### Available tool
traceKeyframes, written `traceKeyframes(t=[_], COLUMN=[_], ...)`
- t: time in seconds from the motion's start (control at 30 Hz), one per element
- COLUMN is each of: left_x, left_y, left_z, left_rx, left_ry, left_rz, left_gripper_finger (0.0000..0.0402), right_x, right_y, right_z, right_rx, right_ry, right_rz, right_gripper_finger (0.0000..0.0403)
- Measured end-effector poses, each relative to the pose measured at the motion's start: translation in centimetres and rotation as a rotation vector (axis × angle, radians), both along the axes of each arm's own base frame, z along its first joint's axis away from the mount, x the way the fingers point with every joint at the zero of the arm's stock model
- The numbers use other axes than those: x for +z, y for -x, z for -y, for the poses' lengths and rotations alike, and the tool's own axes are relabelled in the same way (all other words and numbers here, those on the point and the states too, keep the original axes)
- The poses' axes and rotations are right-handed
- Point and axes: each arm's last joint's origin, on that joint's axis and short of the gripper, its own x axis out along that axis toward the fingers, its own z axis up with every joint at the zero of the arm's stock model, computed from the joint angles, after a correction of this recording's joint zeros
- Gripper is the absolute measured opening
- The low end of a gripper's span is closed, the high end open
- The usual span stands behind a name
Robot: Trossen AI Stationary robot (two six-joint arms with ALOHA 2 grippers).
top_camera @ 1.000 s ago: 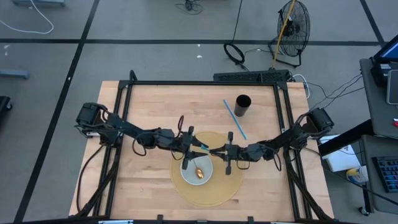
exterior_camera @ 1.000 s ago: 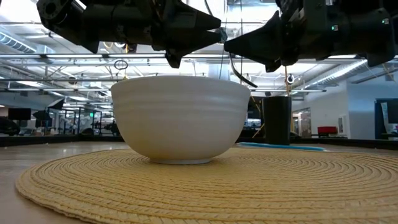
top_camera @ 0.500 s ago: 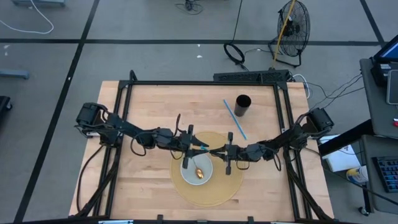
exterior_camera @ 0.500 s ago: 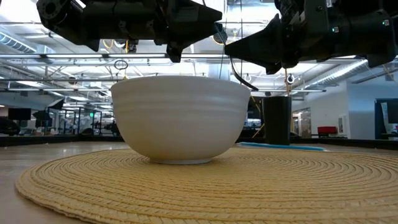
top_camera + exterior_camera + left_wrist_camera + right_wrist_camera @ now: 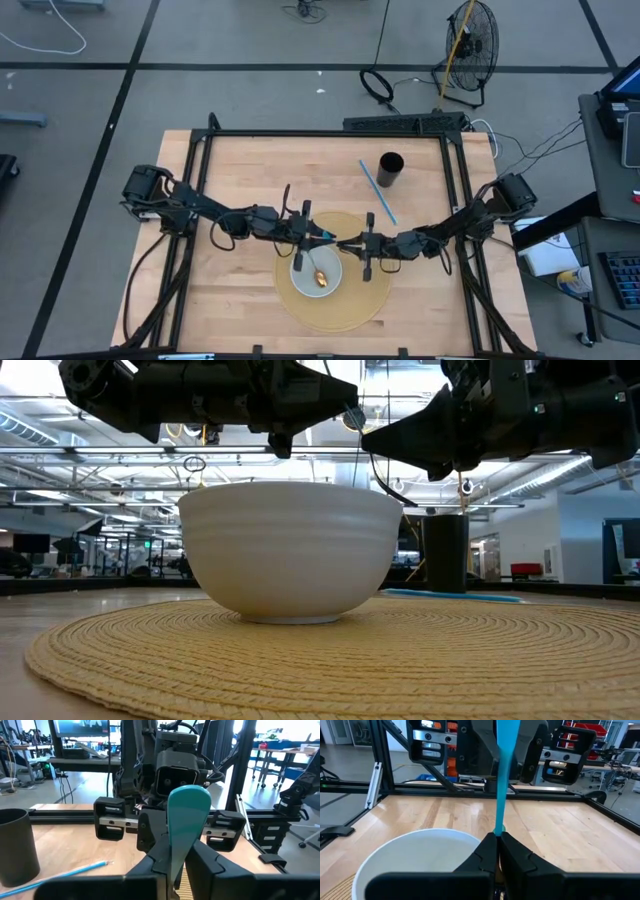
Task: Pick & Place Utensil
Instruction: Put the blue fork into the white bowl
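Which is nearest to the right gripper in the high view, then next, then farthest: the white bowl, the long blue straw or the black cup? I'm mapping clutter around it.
From the right gripper:
1. White bowl, just beside it on the round woven mat.
2. Long blue straw, on the bare wood behind the mat.
3. Black cup, farthest, near the table's back edge.

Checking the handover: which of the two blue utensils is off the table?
The teal utensil held between both grippers over the bowl; the other, a thin blue straw, lies flat on the table beside the black cup.
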Motion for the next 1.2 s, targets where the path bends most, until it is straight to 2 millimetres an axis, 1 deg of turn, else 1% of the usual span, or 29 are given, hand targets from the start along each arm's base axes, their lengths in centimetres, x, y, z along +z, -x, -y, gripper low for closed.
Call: traceKeyframes(t=[0.13,0.27,0.43,0.53,0.7,0.87,1.13,1.2], left_x=[0.0,0.0,0.6,1.2,2.2,2.6,1.0,0.9], left_y=[0.0,0.0,0.3,0.7,1.6,2.5,2.7,2.8], left_z=[0.1,0.1,-0.1,0.0,-0.2,-0.1,0.1,0.3], left_rx=[-0.023,-0.043,-0.093,-0.144,-0.219,-0.288,-0.336,-0.346], left_ry=[-0.013,-0.019,-0.019,-0.014,-0.014,-0.015,0.011,0.009], left_rz=[0.002,0.003,-0.006,-0.025,-0.086,-0.152,-0.3,-0.304], left_gripper_finger=[0.0033,0.0033,0.0033,0.0033,0.0033,0.0033,0.0033,0.0033], right_x=[0.0,0.0,0.1,0.5,1.6,3.1,4.9,5.4], right_y=[0.0,0.0,0.1,0.2,0.9,1.9,3.9,4.3], right_z=[0.0,0.0,0.0,0.1,0.1,0.2,0.9,1.1], right_rx=[0.006,0.008,0.01,0.004,0.012,0.025,0.024,0.023], right_ry=[0.002,0.006,0.032,0.037,0.049,0.059,0.061,0.05], right_rz=[0.0,-0.003,-0.005,-0.01,-0.042,-0.066,-0.157,-0.159], right_gripper_finger=[0.0022,0.005,0.0087,0.0108,0.0135,0.0147,0.0146,0.0146])
